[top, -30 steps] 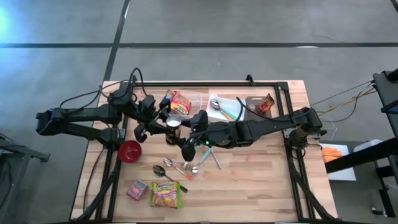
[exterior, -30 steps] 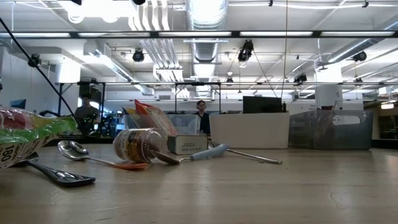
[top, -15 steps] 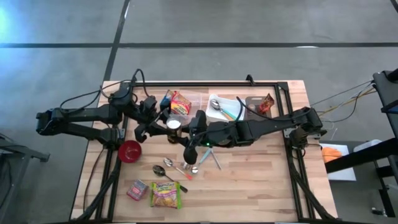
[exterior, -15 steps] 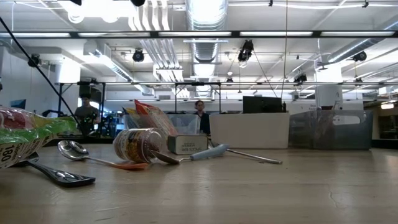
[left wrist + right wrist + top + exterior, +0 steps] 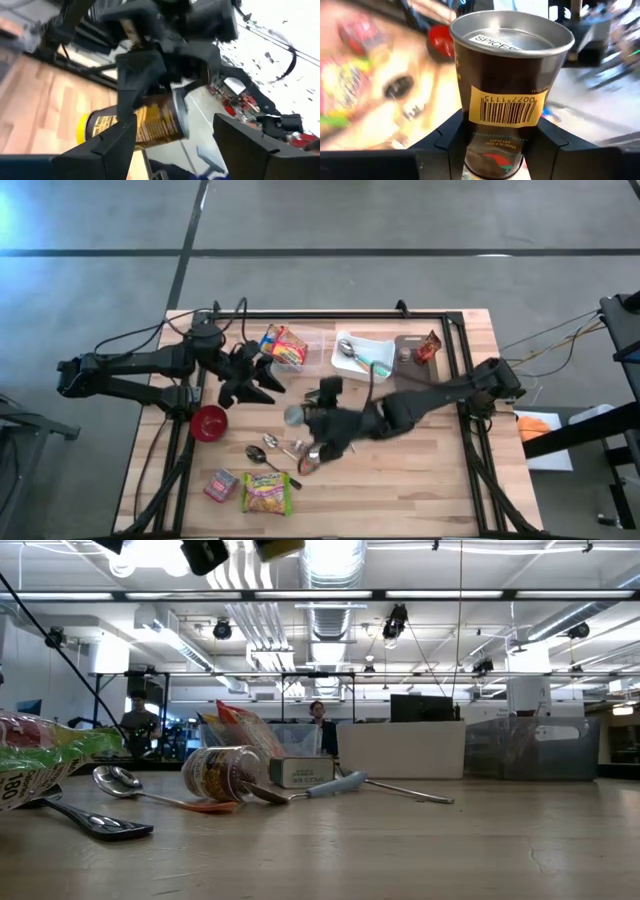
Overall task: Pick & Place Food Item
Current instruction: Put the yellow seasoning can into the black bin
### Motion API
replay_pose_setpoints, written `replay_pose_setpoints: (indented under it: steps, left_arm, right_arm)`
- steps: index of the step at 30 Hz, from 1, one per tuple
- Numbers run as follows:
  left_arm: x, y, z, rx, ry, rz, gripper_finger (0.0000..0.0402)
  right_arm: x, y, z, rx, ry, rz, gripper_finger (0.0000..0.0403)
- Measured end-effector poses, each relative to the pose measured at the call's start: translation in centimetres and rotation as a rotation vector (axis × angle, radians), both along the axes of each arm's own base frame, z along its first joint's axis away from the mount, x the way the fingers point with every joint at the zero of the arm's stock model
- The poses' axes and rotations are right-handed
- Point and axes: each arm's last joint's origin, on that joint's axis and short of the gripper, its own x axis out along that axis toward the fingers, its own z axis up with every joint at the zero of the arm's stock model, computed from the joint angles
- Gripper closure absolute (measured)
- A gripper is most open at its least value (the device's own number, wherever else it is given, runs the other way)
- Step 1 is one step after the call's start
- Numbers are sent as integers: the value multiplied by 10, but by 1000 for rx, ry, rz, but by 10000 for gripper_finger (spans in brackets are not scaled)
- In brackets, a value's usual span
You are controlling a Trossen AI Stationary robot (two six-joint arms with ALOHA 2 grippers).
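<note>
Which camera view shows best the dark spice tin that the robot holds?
The right wrist view: the spice tin fills it, barcode readable, between the right gripper's fingers. The left wrist view shows it blurred, the high view only its silver end; the low view misses it.

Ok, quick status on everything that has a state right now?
Left hand: open, apart from the can.
Right hand: shut on the spice can.
Spice can: gripped between the right hand's fingers.
Glass jar: lying on its side on the table.
Red bowl: upright.
</note>
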Motion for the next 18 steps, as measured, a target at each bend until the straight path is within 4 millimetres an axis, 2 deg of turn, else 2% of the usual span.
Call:
replay_pose_setpoints:
  steps: [2, 7, 12, 15, 18]
  left_arm:
    - [0, 0, -4, -12, 32, 0, 138]
    - [-3, 0, 0, -34, 21, 25, 137]
    - [0, -8, -13, -120, 119, 37, 137]
    - [1, -13, -23, -179, 169, 91, 137]
    - [1, -20, -30, -236, 200, 123, 137]
  right_arm:
    - [-5, 9, -8, -152, 70, -20, 260]
    - [-11, 35, -9, -410, 93, -23, 260]
    - [-12, 52, -20, -657, 188, 4, 260]
    - [-10, 56, -25, -858, 298, 78, 260]
    - [-2, 62, -40, -1098, 453, 135, 260]
